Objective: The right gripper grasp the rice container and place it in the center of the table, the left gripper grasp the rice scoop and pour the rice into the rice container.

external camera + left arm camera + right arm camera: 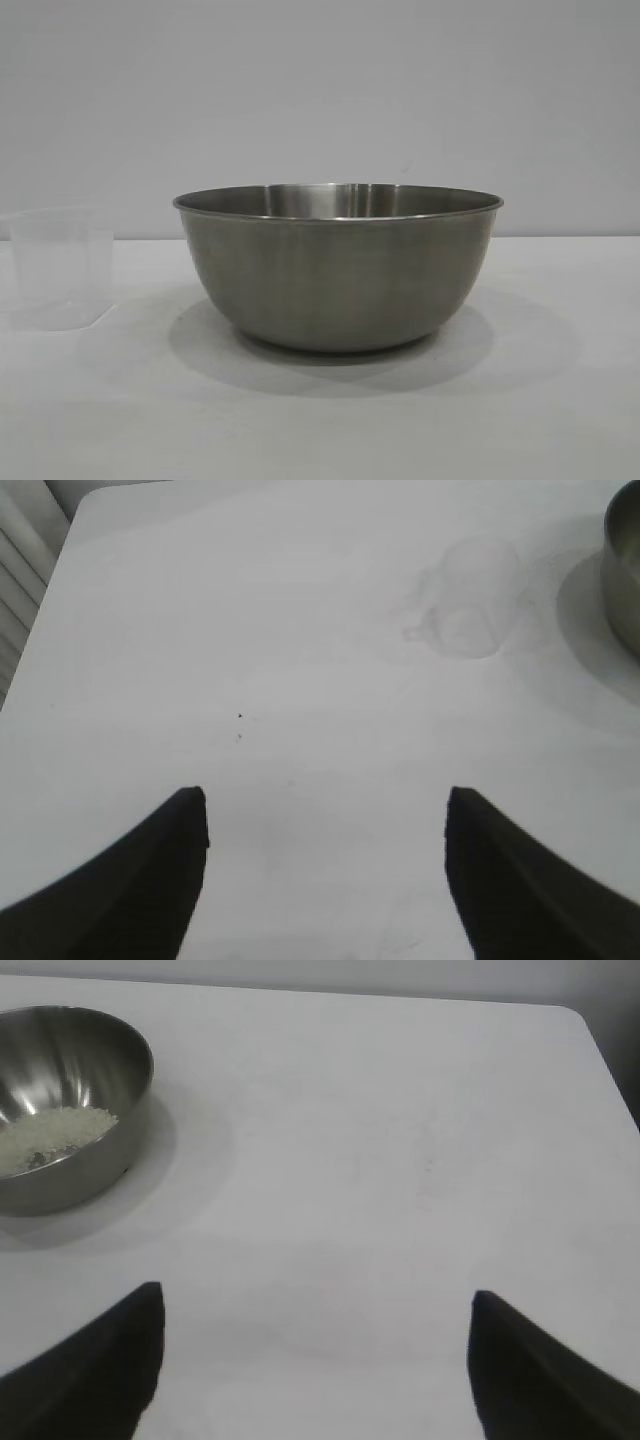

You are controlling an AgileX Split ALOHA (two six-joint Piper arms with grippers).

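Exterior view: I am seeing the rice container (338, 270) standing upright on the tabletop (560, 400), with the rice scoop (62, 268) upright beside it, apart from it. Left wrist view: my left claw (325, 825) is hanging spread and empty over bare tabletop; the scoop ahead is looking empty, though faintly seen. Right wrist view: my right claw (315, 1320) is gaping wide, gripping nothing; rice (52, 1135) is lying inside the container.
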